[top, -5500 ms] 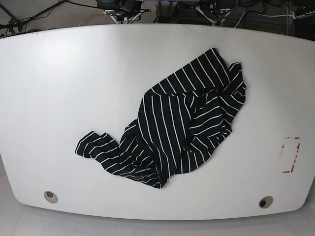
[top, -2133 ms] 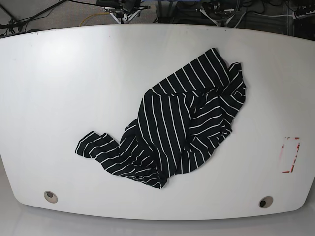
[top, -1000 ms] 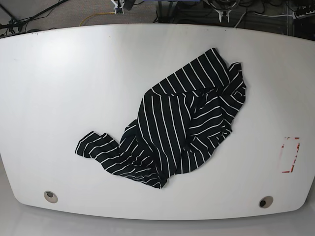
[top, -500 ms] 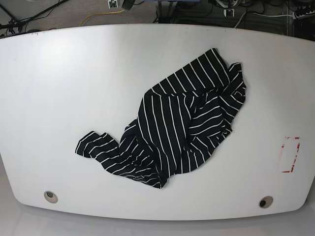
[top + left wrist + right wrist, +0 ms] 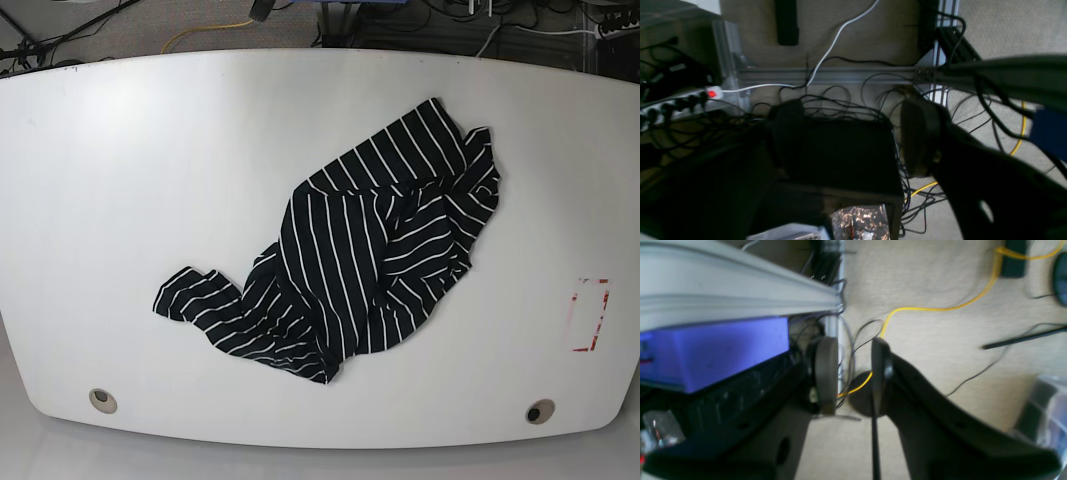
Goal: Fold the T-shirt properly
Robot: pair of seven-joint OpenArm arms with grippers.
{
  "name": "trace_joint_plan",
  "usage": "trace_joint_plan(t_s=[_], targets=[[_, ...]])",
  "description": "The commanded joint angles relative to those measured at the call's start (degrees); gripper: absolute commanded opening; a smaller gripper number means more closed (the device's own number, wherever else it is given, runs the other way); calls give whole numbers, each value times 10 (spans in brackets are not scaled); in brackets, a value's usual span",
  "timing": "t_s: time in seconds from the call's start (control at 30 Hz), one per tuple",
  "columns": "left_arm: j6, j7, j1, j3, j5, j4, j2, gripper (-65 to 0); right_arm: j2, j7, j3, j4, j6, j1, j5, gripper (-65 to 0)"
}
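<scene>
The T-shirt, black with thin white stripes, lies crumpled across the middle of the white table. One sleeve end trails toward the front left. Neither wrist view shows it. My left gripper is open, its dark fingers wide apart over a black box and floor cables behind the table. My right gripper is open with a narrow gap and nothing between its fingers. It looks down at carpet and a yellow cable. In the base view both grippers are out of sight past the table's far edge.
A red marked rectangle sits near the table's right edge. Two round holes are at the front corners. Behind the table are a power strip, tangled cables, an aluminium frame and a blue box.
The arm parts seen at the top edge of the base view have slid up and nearly out of the picture. The T-shirt has not moved.
</scene>
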Motion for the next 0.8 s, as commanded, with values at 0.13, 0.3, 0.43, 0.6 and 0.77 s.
trace_joint_plan(t_s=[0.13,0.3,0.43,0.6,0.77], targets=[[3,-7,79,0,-39,111,-2,-240,-13,7,-1,104,2,-73,2,-490],[3,-7,134,4,-98,185,-36,-242,-27,7,-1,179,2,-127,2,-490],[3,-7,165,10,-146,227,-65,-242,-27,7,-1,235,2,-167,16,-490],[3,-7,190,6,-202,269,-103,-242,-22,5,-1,313,3,-218,115,-490],[3,-7,210,-22,-238,307,-125,-242,-10,5,-1,376,21,-244,153,-490]])
